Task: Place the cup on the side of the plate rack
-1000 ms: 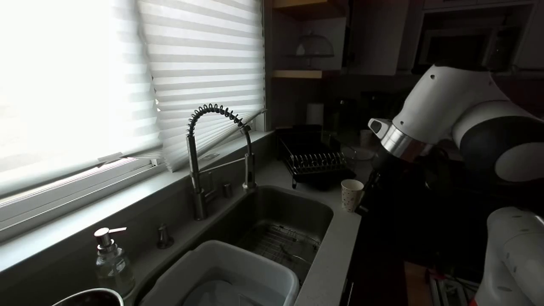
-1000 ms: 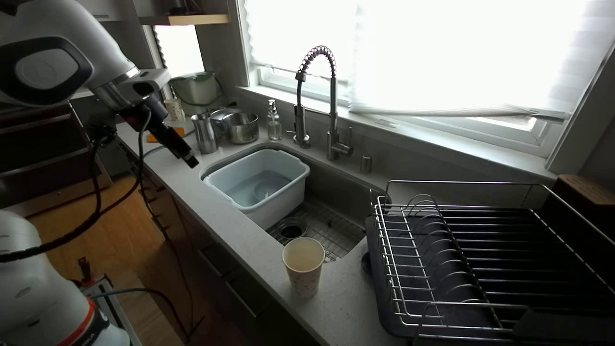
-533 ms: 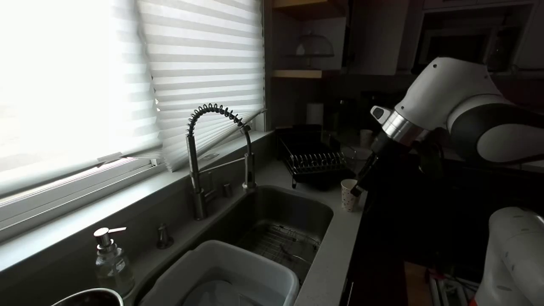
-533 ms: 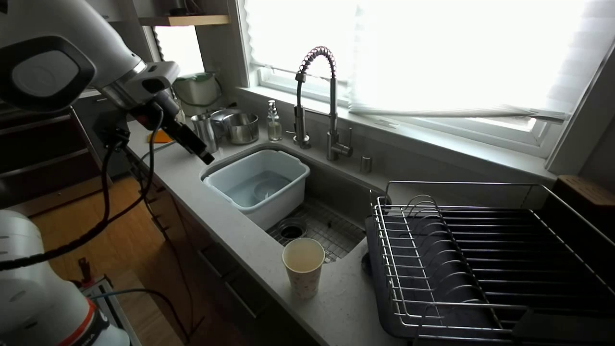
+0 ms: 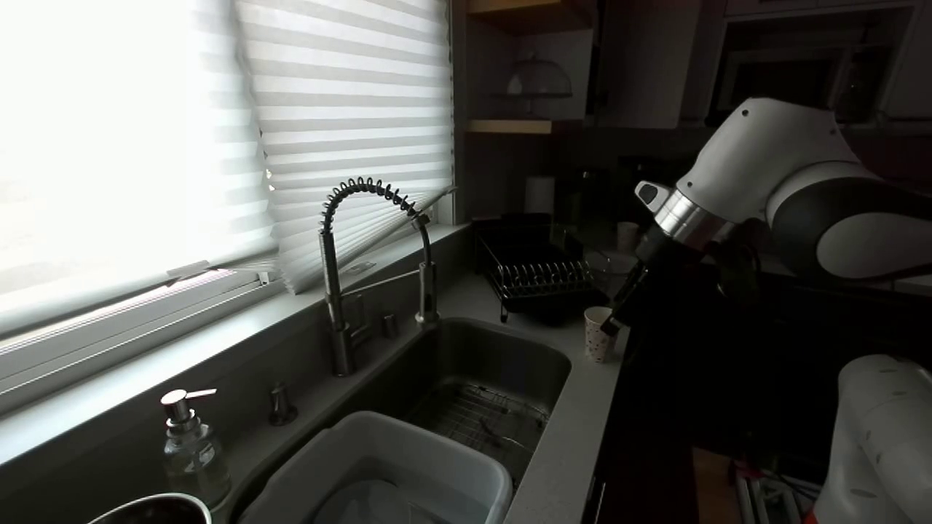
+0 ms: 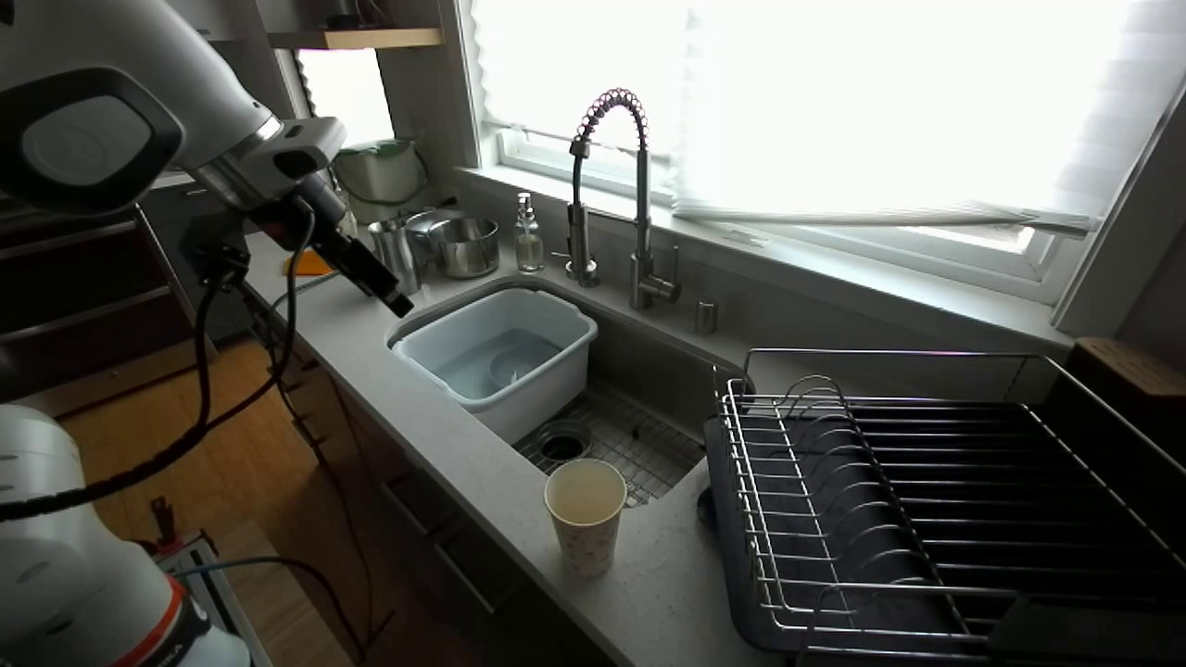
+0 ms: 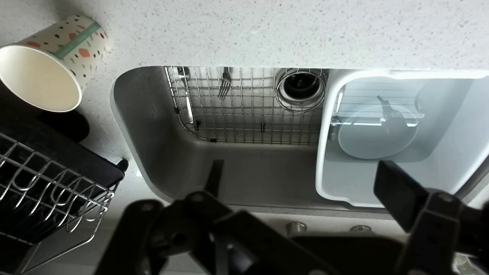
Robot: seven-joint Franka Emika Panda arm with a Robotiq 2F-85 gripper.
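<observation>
The cup [image 6: 586, 519] is pale cream with coloured specks and stands upright on the counter between the sink and the rack. It also shows in an exterior view [image 5: 597, 342], partly behind a fingertip, and at upper left in the wrist view [image 7: 86, 49]. The dark wire plate rack [image 6: 848, 482] stands beside it, also in an exterior view [image 5: 542, 280] and at lower left in the wrist view [image 7: 57, 183]. My gripper [image 7: 301, 179] is open and empty above the sink side, with its fingers wide apart. In an exterior view the gripper [image 6: 398, 306] is well away from the cup.
A sink [image 6: 639, 371] holds a white tub [image 6: 500, 403]. A coiled faucet [image 6: 641, 222] rises behind it. A soap bottle [image 6: 529, 241], a metal pot [image 6: 468, 248] and a metal pitcher [image 6: 397, 255] stand past the sink. A window blind [image 5: 349, 109] hangs low.
Over the first half second my arm and gripper shifted toward the sink, up and left in an exterior view. Since then they look still. The cup and rack have not moved.
</observation>
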